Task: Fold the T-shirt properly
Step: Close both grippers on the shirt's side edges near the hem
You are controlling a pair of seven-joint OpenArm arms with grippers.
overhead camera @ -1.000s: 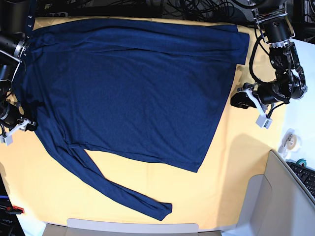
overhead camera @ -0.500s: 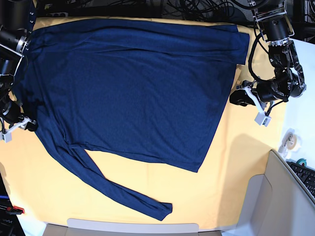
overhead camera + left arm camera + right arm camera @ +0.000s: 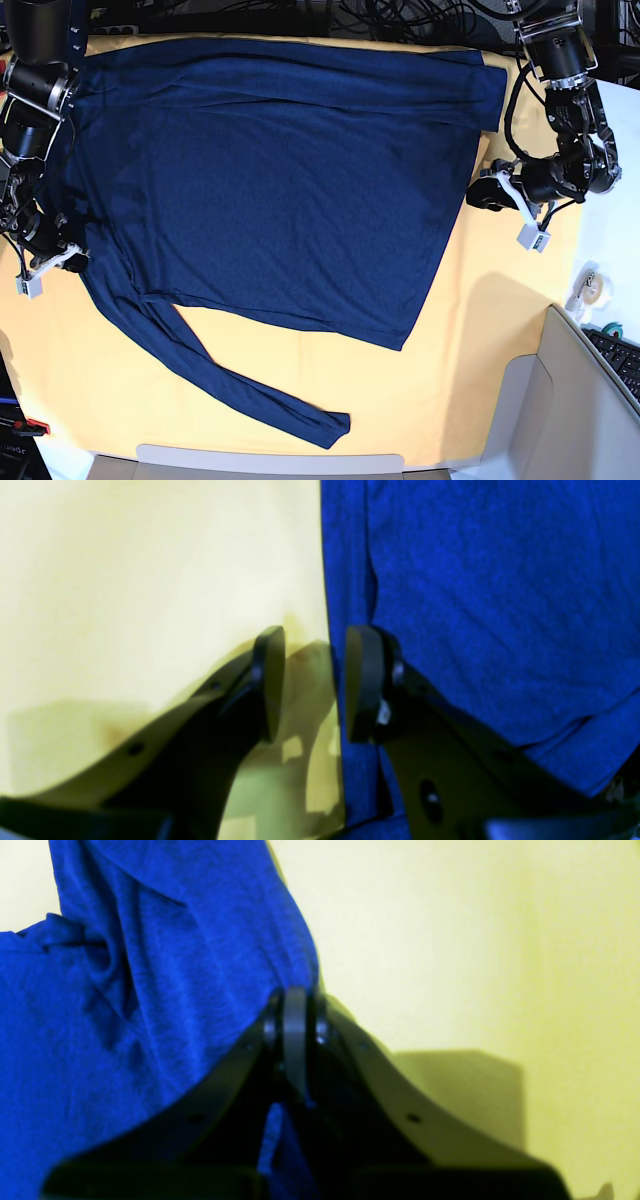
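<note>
the wide yellow-orange table cloth (image 3: pixel 480 330) is carrying the large dark navy long-sleeved knit t-shirt (image 3: pixel 270 180), which is lying spread nearly flat across it with one sleeve trailing toward the near edge, probably laid out so both arms can reach its sides. the right gripper (image 3: pixel 295 1040) is pinching the shirt's edge with its jaws pressed together, seemingly to lift that side for a fold. the left gripper (image 3: pixel 312 682) is hovering narrowly parted astride the opposite hem, holding nothing; whether it is touching fabric is hard to make out.

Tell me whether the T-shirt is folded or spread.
Spread. The T-shirt lies mostly flat on the yellow table cloth, one sleeve stretched out toward the front edge.
</note>
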